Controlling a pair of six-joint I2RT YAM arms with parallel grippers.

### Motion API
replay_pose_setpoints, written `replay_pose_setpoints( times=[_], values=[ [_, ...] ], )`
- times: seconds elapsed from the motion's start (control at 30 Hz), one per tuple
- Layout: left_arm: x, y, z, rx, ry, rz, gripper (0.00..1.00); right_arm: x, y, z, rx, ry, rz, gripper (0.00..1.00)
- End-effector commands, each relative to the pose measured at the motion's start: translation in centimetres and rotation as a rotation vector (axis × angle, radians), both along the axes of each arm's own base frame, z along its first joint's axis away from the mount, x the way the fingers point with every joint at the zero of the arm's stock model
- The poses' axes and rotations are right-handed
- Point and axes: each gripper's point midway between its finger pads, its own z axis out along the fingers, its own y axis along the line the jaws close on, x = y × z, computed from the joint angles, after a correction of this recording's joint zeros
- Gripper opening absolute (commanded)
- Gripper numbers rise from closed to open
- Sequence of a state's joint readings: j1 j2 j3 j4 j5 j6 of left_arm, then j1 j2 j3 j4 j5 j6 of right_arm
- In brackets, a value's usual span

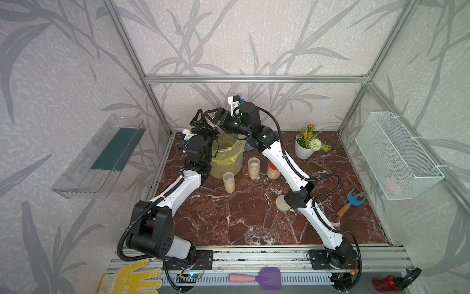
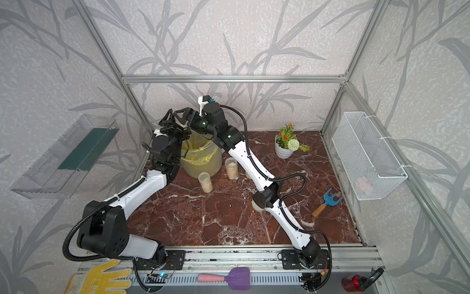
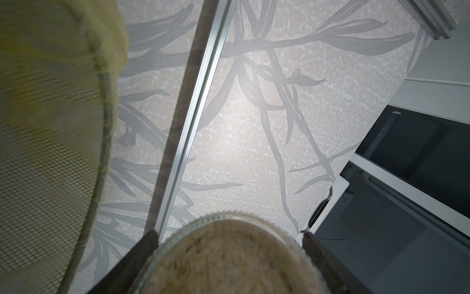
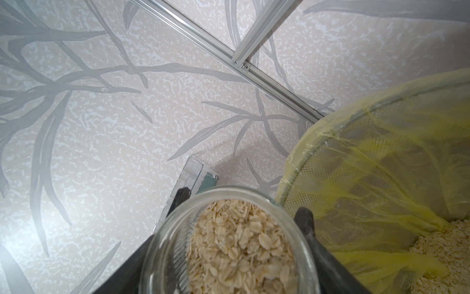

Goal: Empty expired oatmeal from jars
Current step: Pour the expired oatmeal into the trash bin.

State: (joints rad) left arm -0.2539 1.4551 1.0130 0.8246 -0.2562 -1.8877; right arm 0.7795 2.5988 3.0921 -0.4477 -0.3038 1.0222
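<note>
In both top views the left gripper [image 1: 202, 119] and right gripper [image 1: 216, 115] meet above the bucket [image 1: 226, 166], with the lidless wide jar [image 1: 211, 124] between them. Two slim jars [image 1: 229, 182] and the red-capped jar [image 1: 273, 171] stand just in front of the bucket. The beige lid [image 1: 281, 203] lies farther in front.

In the left wrist view, both fingers [image 3: 150, 241] press the wide jar's sides, beside the bucket's rim.

In the right wrist view, the fingers [image 4: 304, 221] clamp the same jar, with oatmeal [image 4: 236, 244] inside. More oatmeal lies in the bucket's yellow liner [image 4: 381, 165].
</note>
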Motion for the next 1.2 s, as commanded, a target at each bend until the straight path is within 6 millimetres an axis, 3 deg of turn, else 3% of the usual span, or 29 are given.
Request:
replay_pose_setpoints(
  times=[0.0, 0.17, 0.37, 0.47, 0.53, 0.6, 0.7, 0.87, 1.0, 1.07, 1.17],
  values=[
    [-0.1, -0.1, 2.5, -0.03, -0.082, -0.017, 0.43, -2.2, 0.0, 3.9, 0.08, -0.084, 0.052, 0.0],
    [0.2, -0.4, 2.4, -0.025, -0.087, -0.029, 0.28, -1.9, 0.0, 3.6, 0.073, -0.077, 0.046, 0.0],
    [0.0, -0.4, 2.5, 0.001, -0.073, -0.027, 0.01, -1.8, 0.1, 3.2, 0.068, -0.069, 0.042, 0.05],
    [-0.2, -0.4, 2.6, 0.022, -0.068, -0.022, 0.0, -1.7, 0.1, 3.0, 0.064, -0.064, 0.041, 0.13],
    [-0.2, -0.4, 2.6, 0.027, -0.068, -0.022, 0.0, -1.7, 0.1, 2.6, 0.052, -0.054, 0.04, 0.29],
    [-0.1, -0.3, 2.6, 0.03, -0.07, -0.021, 0.0, -1.7, 0.1, 2.5, 0.048, -0.053, 0.043, 0.35],
    [0.0, -0.4, 2.8, 0.035, -0.078, -0.024, 0.0, -1.7, 0.0, 2.0, 0.024, -0.04, 0.037, 0.54],
    [0.4, -0.1, 3.7, 0.05, -0.095, -0.032, 0.0, -1.7, -0.5, 1.7, -0.012, -0.036, 0.026, 0.71],
    [0.4, -0.2, 4.0, 0.058, -0.099, -0.034, 0.0, -1.5, -0.8, 1.5, -0.017, -0.027, 0.021, 0.79],
    [0.4, -0.2, 3.8, 0.059, -0.095, -0.033, 0.0, -1.4, -0.8, 1.3, -0.02, -0.021, 0.019, 0.89],
    [0.4, -0.2, 3.6, 0.055, -0.095, -0.033, 0.0, -1.4, -0.6, 1.2, -0.017, -0.022, 0.024, 0.9]
  ],
)
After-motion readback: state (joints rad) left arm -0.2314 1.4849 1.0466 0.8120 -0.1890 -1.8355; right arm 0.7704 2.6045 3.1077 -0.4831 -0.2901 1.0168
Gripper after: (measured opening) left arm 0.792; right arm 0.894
